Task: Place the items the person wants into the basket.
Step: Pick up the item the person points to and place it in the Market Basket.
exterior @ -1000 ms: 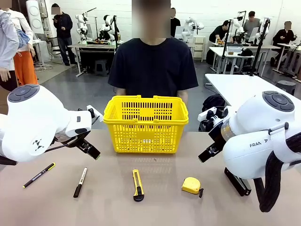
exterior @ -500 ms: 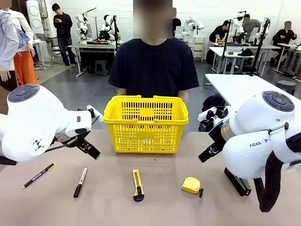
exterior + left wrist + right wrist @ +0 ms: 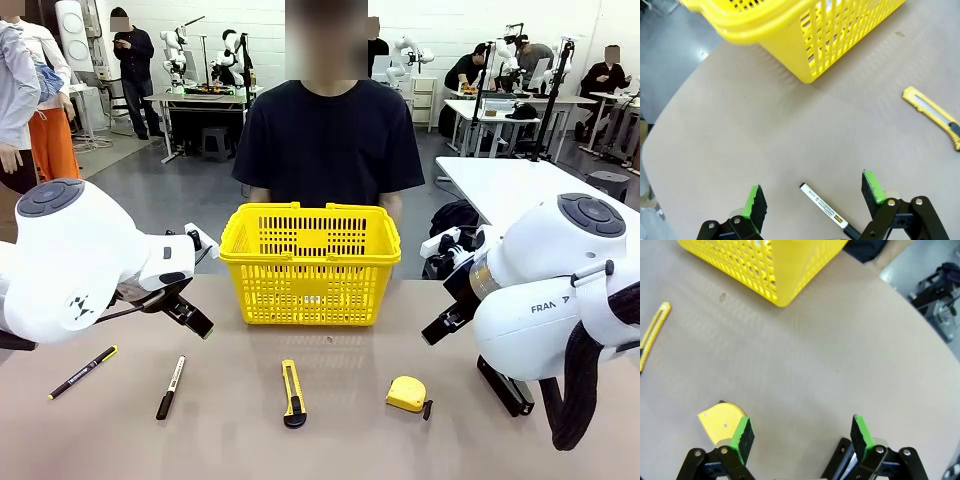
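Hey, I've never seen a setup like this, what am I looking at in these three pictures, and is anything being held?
Two white robot arms share a table with a person. The wide picture looks across from the robot's side. The other two come from wrist cameras looking along the left end effector and right end effector, green-padded two-finger grabbers. Both are open, holding nothing. On the table: a yellow basket, pen, marker, utility knife, tape measure and stapler.

basket (image 3: 309, 265) blocks far mid of counter (image 3: 230, 440), top open | bare gap btwn marker (image 3: 171, 386) & utility knife (image 3: 292, 392) | tape measure (image 3: 407, 394) R of it
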